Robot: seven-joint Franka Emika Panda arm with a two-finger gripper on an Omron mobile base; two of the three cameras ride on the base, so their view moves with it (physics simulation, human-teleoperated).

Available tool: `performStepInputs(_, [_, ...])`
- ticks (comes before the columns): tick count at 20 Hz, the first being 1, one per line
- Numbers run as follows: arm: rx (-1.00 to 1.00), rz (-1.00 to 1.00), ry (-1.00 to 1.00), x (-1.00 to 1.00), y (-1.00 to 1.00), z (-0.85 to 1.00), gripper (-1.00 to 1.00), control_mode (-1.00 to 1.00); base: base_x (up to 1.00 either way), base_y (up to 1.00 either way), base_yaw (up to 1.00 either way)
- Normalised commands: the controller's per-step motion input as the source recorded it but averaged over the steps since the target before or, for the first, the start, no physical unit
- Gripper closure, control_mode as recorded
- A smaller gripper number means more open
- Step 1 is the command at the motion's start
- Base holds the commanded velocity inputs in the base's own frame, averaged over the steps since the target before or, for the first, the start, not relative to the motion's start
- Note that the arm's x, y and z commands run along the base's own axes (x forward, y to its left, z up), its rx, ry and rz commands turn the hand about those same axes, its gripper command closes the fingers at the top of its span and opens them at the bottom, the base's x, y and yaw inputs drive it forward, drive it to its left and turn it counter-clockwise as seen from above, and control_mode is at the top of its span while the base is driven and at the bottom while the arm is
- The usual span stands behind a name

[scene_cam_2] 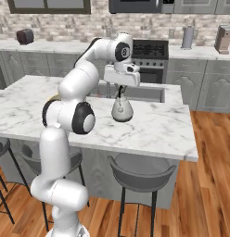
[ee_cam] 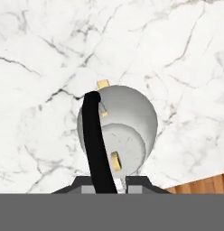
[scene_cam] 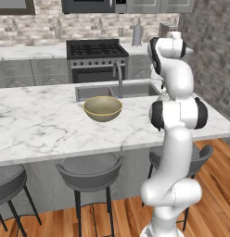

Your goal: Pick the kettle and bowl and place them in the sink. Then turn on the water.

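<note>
- The pincer [scene_cam_2: 120, 94] hangs straight down over the kettle [scene_cam_2: 122, 110], its fingers pressed in on the thin black arched handle [ee_cam: 96, 144]; in the hand view the handle runs down between the two dark tips.
- Whether the kettle's base touches the desk [scene_cam_2: 158, 127] cannot be told.
- In the left base view the robot's own white arm covers the kettle, and in the right base view it hides nearly all of the bowl [scene_cam: 103, 108].
- The kettle sits just on the near side of the sink [scene_cam_2: 144, 94], beside its rim.
- The bowl rests on the desk, also just in front of the sink, near the foot of the curved faucet [scene_cam: 118, 76], well apart from the kettle.
- Little of the sink's inside can be seen past its rim.
- From the kettle, bare marble runs to the desk's near edge, and wooden floor [ee_cam: 199, 185] shows beyond it in the hand view.
- Stools [scene_cam: 91, 173] stand under that edge.
</note>
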Motion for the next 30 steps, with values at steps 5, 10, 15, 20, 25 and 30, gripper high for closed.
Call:
performStepInputs(5, [0.0, 0.0, 0.0, -0.71, 0.18, 0.44, 1.0, -1.0, 0.0, 0.0, 0.0])
performStepInputs(10, [0.0, 0.0, 0.0, -0.99, 0.15, 0.07, 1.0, -1.0, 0.0, 0.0, 0.0])
performStepInputs(15, [0.0, 0.01, -0.01, -1.0, 0.2, 0.04, 1.0, -1.0, 0.0, 0.0, 0.0])
performStepInputs(20, [0.0, 0.03, -0.04, -0.89, 0.3, 0.05, 1.0, -1.0, 0.0, 0.0, 0.0])
performStepInputs(25, [0.0, 0.05, -0.01, -0.69, 0.43, 0.14, 1.0, -1.0, 0.0, 0.0, 0.0])
performStepInputs(30, [0.0, 0.01, 0.0, -0.37, 0.37, 0.14, 1.0, -1.0, 0.0, 0.0, 0.0])
